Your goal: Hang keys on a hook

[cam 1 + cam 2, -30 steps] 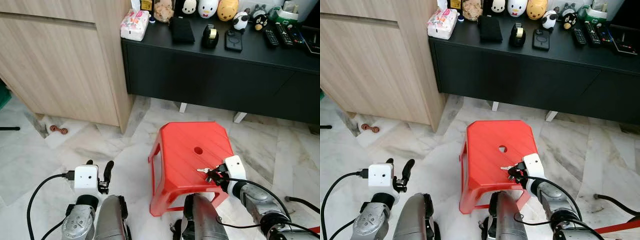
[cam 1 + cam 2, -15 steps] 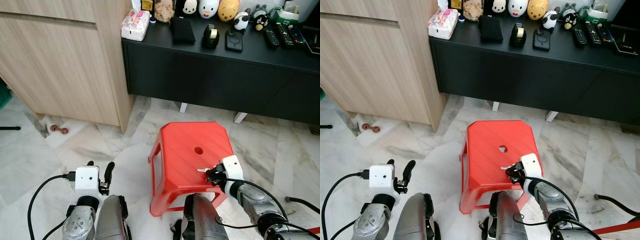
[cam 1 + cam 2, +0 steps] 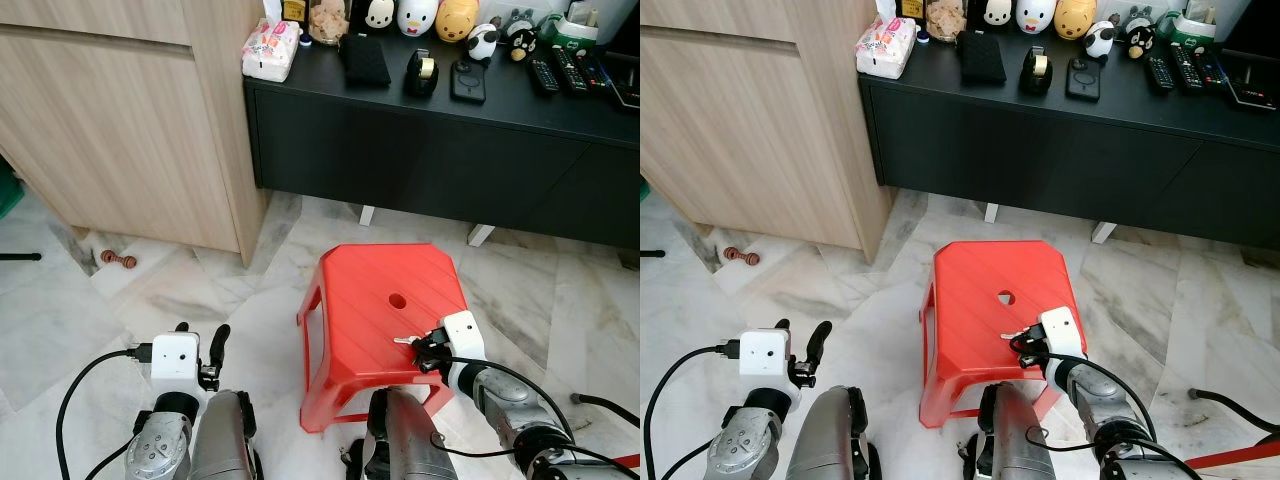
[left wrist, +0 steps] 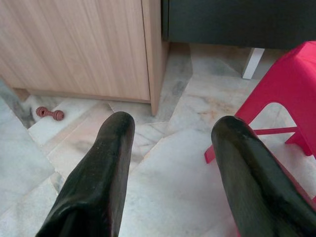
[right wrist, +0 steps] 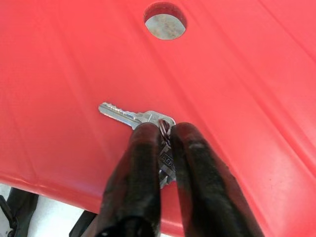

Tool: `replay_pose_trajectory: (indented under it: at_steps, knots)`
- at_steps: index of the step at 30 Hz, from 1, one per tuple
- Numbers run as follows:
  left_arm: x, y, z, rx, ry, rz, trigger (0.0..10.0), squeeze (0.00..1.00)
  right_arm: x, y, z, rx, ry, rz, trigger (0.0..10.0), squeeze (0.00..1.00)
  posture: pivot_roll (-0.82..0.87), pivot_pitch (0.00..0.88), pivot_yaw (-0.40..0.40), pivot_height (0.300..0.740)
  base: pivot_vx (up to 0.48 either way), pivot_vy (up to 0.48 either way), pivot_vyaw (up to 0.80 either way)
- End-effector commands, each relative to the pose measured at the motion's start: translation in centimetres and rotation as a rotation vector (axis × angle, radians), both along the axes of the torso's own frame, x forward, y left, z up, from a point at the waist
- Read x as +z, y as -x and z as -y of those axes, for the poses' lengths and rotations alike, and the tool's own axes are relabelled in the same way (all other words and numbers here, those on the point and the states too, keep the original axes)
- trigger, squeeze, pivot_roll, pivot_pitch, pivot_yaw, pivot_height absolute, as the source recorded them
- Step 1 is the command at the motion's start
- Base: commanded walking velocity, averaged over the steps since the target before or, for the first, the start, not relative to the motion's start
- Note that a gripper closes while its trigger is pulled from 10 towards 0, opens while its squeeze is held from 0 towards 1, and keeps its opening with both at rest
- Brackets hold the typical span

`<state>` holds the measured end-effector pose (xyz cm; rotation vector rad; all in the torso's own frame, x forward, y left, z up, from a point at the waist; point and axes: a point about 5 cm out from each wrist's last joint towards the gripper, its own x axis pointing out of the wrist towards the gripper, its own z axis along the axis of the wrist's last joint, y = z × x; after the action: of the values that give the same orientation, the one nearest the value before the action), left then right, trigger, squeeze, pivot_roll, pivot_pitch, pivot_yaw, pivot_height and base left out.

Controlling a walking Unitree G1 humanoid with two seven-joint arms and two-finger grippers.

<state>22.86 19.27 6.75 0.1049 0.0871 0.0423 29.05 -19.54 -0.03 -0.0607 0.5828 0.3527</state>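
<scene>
The right hand is stretched forward with its two fingers pressed nearly together. The left hand is held low, fingers spread apart.

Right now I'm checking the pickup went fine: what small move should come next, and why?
Probably lift the right gripper straight up: its fingers are closed on the keys, which lie on the red stool, and no hook is visible yet.

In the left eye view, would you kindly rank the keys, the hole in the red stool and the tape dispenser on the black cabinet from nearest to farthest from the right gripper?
1. Keys: pinched in the right gripper, over the stool's near right edge.
2. Hole: mid-seat of the red stool, just beyond.
3. Tape dispenser: far back on the black cabinet.
</scene>
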Motion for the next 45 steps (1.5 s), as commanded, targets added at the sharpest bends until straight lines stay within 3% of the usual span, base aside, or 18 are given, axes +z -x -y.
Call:
replay_pose_trajectory:
  at_steps: [1, 6, 8, 14, 18, 20, 27, 32, 39, 40, 45]
  knots:
    - [-0.4, 0.4, 0.0, -0.009, -0.022, -0.024, 10.0, 0.00, -0.6, 0.7, 0.2, -0.007, 0.003, -0.023, 1.5, 0.00, 0.12, 0.212, -0.086, 0.595, 0.000, 0.000, 0.00]
    - [-0.4, 0.4, 0.0, -0.011, -0.022, -0.025, 10.0, 0.00, -0.7, 0.7, 0.2, -0.005, 0.002, -0.023, 1.0, 0.00, 0.12, 0.212, -0.086, 0.595, 0.000, 0.000, 0.00]
    - [-0.4, 0.4, 0.0, -0.010, -0.024, -0.027, 10.0, 0.00, -0.6, 0.7, 0.1, -0.006, 0.005, -0.021, 0.0, 0.00, 0.12, 0.210, -0.086, 0.595, 0.000, 0.000, 0.00]
    - [-0.9, 0.0, -0.2, -0.008, -0.028, -0.041, 10.0, 0.00, 0.2, -0.4, -0.1, -0.085, 0.019, 0.054, 0.0, 0.00, 0.11, 0.191, -0.087, 0.595, 0.000, 0.000, 0.00]
    - [-1.9, -0.2, -0.6, 0.000, -0.033, -0.071, 10.0, 0.00, 1.2, -1.2, -0.1, -0.186, -0.026, 0.132, 0.0, 0.00, 0.11, 0.162, -0.089, 0.595, 0.000, 0.000, 0.00]
    - [-2.1, -0.7, -1.0, 0.015, -0.034, -0.079, 10.0, 0.00, 2.4, -2.0, -0.3, -0.253, -0.028, 0.245, 0.0, 0.00, 0.10, 0.127, -0.094, 0.595, 0.000, 0.000, 0.00]
    - [-2.8, -1.8, -1.3, 0.023, -0.036, -0.094, 10.0, 0.00, 4.5, -2.9, -1.7, -0.359, -0.115, 0.425, 0.0, 0.00, 0.08, 0.083, -0.092, 0.595, 0.000, 0.000, 0.00]
    - [-3.6, -2.1, -1.6, 0.020, -0.044, -0.113, 10.0, 0.00, 5.3, -1.4, -1.0, -0.520, -0.080, 0.572, 0.0, 0.00, 0.07, 0.047, -0.094, 0.595, 0.000, 0.000, 0.00]
    - [-4.9, -2.0, -1.8, 0.022, -0.037, -0.149, 10.0, 0.00, 6.9, 0.0, -0.6, -0.528, -0.002, 0.696, 0.0, 0.00, 0.05, 0.020, -0.090, 0.595, 0.000, 0.000, 0.00]
    - [-5.2, -2.0, -1.9, 0.026, -0.032, -0.154, 10.0, 0.00, 7.4, 0.1, -0.5, -0.532, 0.013, 0.717, 10.0, 0.00, 0.04, 0.013, -0.091, 0.595, 0.000, 0.000, 0.00]
    - [-5.4, -2.2, -1.7, 0.023, -0.016, -0.149, 10.0, 0.00, 8.2, -0.1, -1.0, -0.518, -0.002, 0.728, 10.0, 0.00, 0.05, 0.000, -0.096, 0.595, 0.000, 0.000, 0.00]
